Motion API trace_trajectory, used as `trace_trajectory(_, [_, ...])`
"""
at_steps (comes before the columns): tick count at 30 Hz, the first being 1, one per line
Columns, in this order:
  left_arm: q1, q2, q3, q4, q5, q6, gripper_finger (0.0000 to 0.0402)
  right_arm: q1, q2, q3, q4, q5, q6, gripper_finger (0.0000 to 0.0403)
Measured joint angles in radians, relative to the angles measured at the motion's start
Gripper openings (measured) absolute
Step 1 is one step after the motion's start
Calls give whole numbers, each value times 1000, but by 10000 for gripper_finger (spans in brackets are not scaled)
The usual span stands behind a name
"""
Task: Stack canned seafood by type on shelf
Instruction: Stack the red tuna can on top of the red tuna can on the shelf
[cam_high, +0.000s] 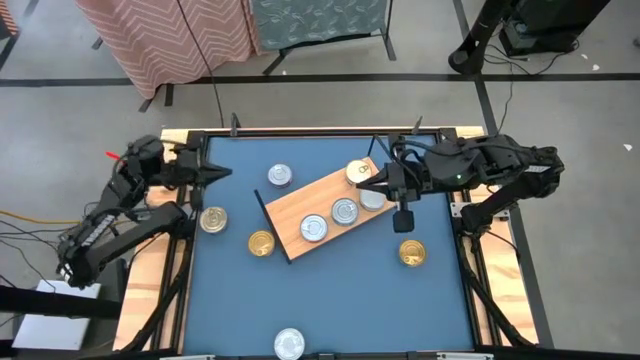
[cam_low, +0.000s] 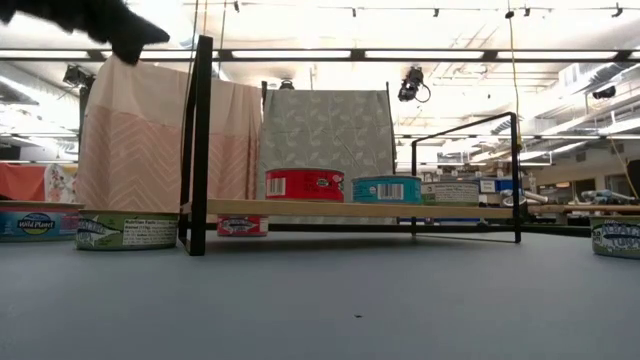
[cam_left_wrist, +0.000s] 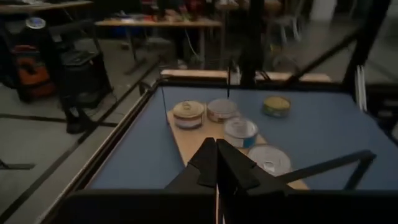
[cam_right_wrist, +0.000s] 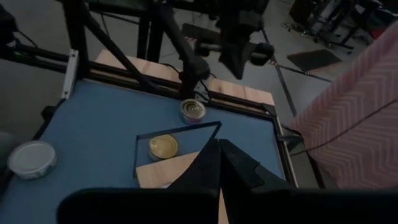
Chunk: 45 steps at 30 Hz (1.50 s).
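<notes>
From above, your right claw (cam_high: 383, 179) hung over the far end of the shelf (cam_high: 295, 212), pinched shut and holding nothing. Four cans sat on the shelf: a gold can (cam_high: 357, 173) right beside the claw, then three silver ones in a row (cam_high: 343, 211). If you had come down there, the claw could have bumped the gold can off the edge or pushed the whole shelf, which lay crooked on the worktop (cam_high: 330, 300). Your left claw (cam_high: 222, 174) waited at the left edge, shut too and empty. Loose cans lay around: one silver can (cam_high: 279, 176) behind the shelf, two gold ones (cam_high: 212, 219) to its left, one gold (cam_high: 411, 253) to its right, one silver (cam_high: 289, 343) near the front.

From table height, a red can (cam_low: 304, 185) and a blue can (cam_low: 386, 189) stood on the board, so the types were mixed.

Your left wrist camera showed the four shelf cans (cam_left_wrist: 240, 130) sitting close together.

Your right wrist camera showed a gold can (cam_right_wrist: 163, 147) under the wire frame.
</notes>
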Motion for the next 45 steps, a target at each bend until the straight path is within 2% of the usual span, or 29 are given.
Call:
trace_trajectory(5, [0,-134,-214,239,-132,-196,4,-46,0,0,-1,1,-29,12])
trace_trajectory(9, [0,-191,-261,469,-295,-555,4,-117,0,0,-2,22,-33,12])
trace_trajectory(13, [0,-207,-265,545,-305,-542,4,-203,0,0,2,-65,-39,12])
trace_trajectory(16, [0,-203,-265,544,-393,-622,4,-267,5,0,42,-163,-1,12])
trace_trajectory(19, [0,-200,-265,520,-450,-698,4,-336,6,0,116,-287,66,12])
trace_trajectory(23, [0,-199,-265,566,-500,-799,5,-412,6,0,215,-419,192,12])
trace_trajectory(27, [0,-199,-265,653,-505,-809,5,-464,23,3,235,-483,301,12])
trace_trajectory(31, [0,-189,-265,671,-504,-858,5,-503,96,1,216,-604,349,12])
trace_trajectory(36, [0,-153,-265,695,-509,-864,5,-527,226,1,216,-763,322,12])
trace_trajectory(45, [0,-135,-265,888,-504,-852,5,-551,388,0,251,-829,298,11])
